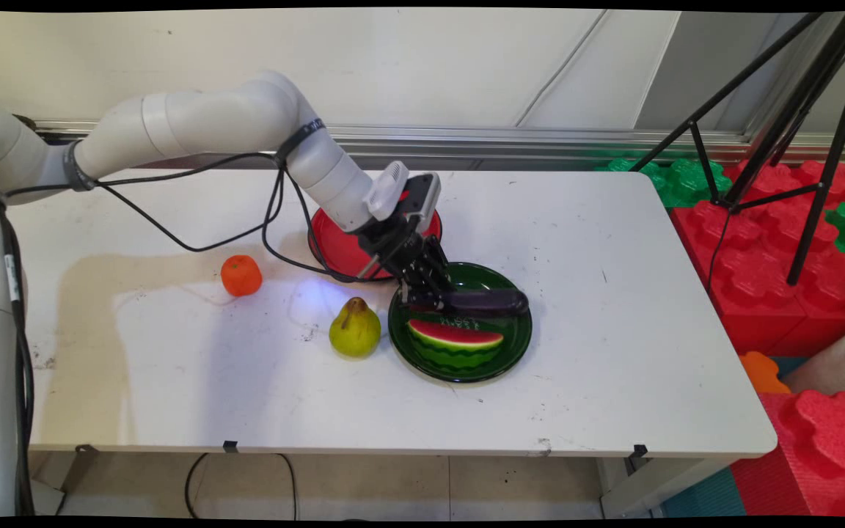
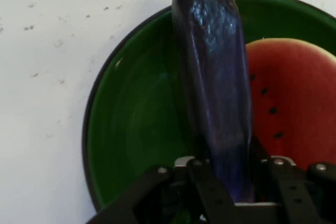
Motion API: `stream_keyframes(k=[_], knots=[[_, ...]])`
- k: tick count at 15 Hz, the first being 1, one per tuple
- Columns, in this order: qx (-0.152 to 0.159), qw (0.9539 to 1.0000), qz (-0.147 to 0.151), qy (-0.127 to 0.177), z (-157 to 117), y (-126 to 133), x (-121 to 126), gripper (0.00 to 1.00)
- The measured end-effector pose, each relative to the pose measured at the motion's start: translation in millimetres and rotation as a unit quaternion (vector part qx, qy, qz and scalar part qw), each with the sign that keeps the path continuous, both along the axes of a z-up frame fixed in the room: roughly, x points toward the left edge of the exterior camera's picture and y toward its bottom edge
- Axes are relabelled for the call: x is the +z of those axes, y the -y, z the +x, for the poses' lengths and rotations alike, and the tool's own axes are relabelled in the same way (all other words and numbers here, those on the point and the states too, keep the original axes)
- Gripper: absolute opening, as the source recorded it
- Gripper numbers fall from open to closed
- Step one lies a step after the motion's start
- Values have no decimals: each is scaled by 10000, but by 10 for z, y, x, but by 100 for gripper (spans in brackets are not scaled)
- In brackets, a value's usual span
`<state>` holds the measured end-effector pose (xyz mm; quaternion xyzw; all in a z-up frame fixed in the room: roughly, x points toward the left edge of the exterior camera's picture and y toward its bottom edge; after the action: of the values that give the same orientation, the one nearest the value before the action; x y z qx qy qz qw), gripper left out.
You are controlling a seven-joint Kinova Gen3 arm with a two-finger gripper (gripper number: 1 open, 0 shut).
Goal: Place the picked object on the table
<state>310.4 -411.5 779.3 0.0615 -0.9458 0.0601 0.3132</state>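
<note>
Now: white table [image 1: 613, 293] | red foam blocks [image 1: 782, 242] right | tripod [image 1: 796, 110]

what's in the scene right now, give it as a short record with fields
gripper: shut on the eggplant, low over the green plate
eggplant: dark purple, lying level, sticking out from the gripper across the plate
green plate: holds a watermelon slice beside the eggplant
pear: upright on the table, just left of the green plate
orange: on the table, further left
red plate: behind the green plate, partly hidden by the arm
</note>
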Motion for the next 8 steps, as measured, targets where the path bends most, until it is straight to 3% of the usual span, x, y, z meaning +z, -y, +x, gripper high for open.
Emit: stream_keyframes(k=[8], knots=[[284, 9994, -99, -188, 255, -116, 373, 0]])
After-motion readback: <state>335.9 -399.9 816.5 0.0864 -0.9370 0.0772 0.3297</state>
